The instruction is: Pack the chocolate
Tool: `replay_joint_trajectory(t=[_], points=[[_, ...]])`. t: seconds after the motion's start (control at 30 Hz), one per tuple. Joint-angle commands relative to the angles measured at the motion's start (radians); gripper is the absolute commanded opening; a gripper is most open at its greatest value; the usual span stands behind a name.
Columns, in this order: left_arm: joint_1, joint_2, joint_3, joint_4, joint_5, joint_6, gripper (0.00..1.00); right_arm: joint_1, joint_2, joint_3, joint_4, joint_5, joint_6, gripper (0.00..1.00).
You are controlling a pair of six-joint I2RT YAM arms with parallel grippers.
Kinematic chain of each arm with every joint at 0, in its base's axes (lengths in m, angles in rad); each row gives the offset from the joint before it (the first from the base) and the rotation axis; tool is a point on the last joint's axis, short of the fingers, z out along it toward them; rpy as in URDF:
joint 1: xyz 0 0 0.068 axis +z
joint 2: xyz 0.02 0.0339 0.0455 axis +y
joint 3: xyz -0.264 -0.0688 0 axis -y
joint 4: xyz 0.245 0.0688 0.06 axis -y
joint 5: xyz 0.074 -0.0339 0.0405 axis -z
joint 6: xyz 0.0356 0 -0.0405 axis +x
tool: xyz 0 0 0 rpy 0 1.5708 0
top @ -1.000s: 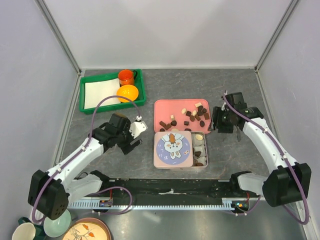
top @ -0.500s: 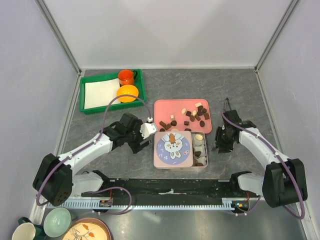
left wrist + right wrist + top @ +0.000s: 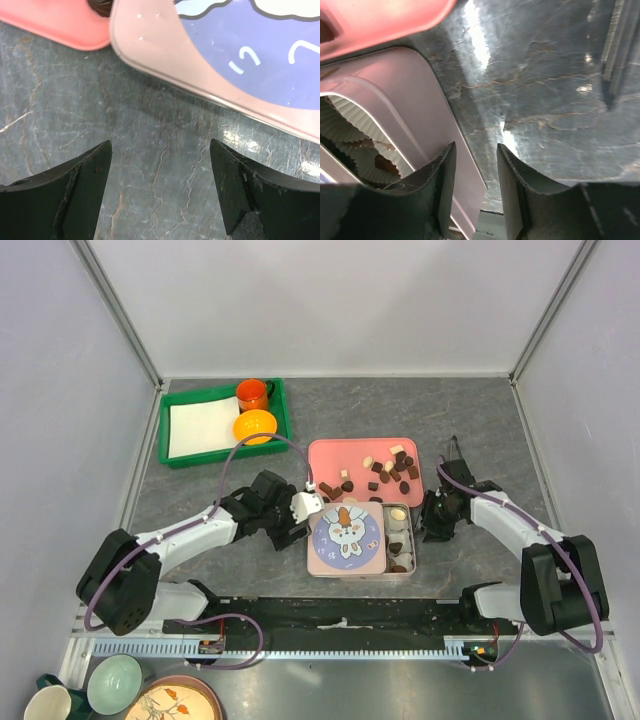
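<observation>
Chocolate (image 3: 404, 486): most pieces lie loose on the pink tray (image 3: 330, 455). A few sit in the paper cups (image 3: 398, 538) of the square tin (image 3: 420, 110), right of its lid (image 3: 345, 540). Right gripper (image 3: 476, 152): jaws narrow, just outside the tin's right wall, not gripping it. Left gripper (image 3: 160, 147): wide, empty, just left of the tin.

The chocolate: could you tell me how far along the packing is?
A few pieces sit in the tin's paper cups. Neither gripper holds chocolate: left gripper open beside the lid, right gripper at the tin's rim. Most chocolate lies on the pink tray.
</observation>
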Motion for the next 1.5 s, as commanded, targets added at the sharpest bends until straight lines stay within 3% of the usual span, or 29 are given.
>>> replay_joint_trajectory(t=[0.0, 0.77, 1.0, 1.03, 1.07, 1.1, 1.47], points=[[-0.029, 0.032, -0.008, 0.071, 0.034, 0.007, 0.86, 0.054, 0.012, -0.025, 0.074, -0.021, 0.063, 0.46], [-0.069, -0.01, 0.017, 0.042, 0.016, -0.01, 0.85, 0.338, 0.117, 0.032, 0.278, -0.009, 0.295, 0.47], [-0.073, -0.039, 0.04, -0.001, -0.007, -0.013, 0.85, 0.347, 0.105, 0.076, 0.189, 0.049, 0.227, 0.51], [-0.073, -0.048, 0.043, -0.006, -0.028, -0.016, 0.85, 0.347, 0.1, 0.09, 0.162, 0.092, 0.207, 0.56], [-0.073, -0.069, 0.048, -0.014, -0.038, -0.019, 0.85, 0.344, 0.089, 0.102, 0.107, 0.12, 0.189, 0.82], [-0.073, -0.083, 0.064, -0.035, -0.053, -0.023, 0.87, 0.342, 0.082, 0.13, 0.077, 0.146, 0.161, 0.98], [-0.06, -0.214, 0.274, -0.262, -0.088, -0.105, 0.91, 0.304, 0.003, 0.317, -0.171, 0.435, 0.025, 0.98]])
